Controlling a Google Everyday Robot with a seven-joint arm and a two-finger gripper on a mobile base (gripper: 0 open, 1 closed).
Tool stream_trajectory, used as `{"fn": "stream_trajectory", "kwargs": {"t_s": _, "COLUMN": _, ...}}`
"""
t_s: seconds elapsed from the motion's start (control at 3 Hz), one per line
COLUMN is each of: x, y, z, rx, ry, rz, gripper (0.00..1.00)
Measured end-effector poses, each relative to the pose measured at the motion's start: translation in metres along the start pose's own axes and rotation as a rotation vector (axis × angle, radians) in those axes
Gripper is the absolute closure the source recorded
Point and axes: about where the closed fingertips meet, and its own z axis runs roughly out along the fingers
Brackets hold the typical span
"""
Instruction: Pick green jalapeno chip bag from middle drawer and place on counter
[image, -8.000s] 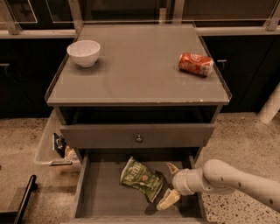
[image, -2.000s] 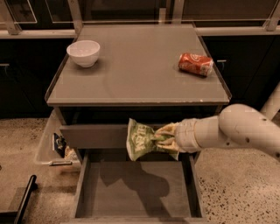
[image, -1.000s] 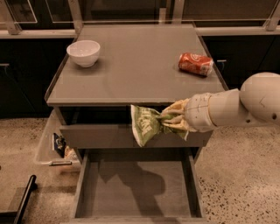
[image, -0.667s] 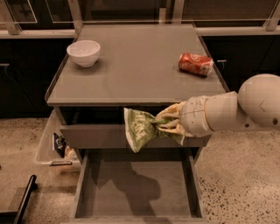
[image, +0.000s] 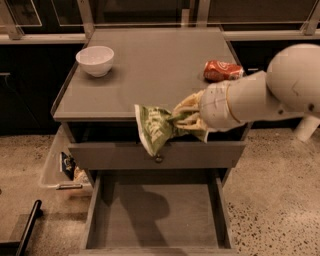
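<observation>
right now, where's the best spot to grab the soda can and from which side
Probably from above, jaws across the round middle of the soda can: it lies on its side on the counter, curved wall up. The gripper hangs at the counter's front edge, shut on the green jalapeno chip bag.

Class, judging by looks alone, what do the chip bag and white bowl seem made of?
Green jalapeno chip bag, gripped by the end effector at the counter edge: likely thin foil or plastic film, crumpled. White bowl: probably glazed ceramic, smooth, faint sheen.
</observation>
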Motion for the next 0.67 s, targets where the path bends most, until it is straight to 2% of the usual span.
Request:
{"fn": "stream_trajectory", "kwargs": {"t_s": 0.33, "x": 0.007, "y": -0.065, "z": 0.008, "rx": 0.049, "ry": 0.017, "rz": -0.060, "gripper": 1.00}}
{"fn": "stream_trajectory", "kwargs": {"t_s": 0.67, "x": 0.030, "y": -0.109, "z": 0.032, "rx": 0.085, "ry": 0.005, "rz": -0.048, "gripper": 1.00}}
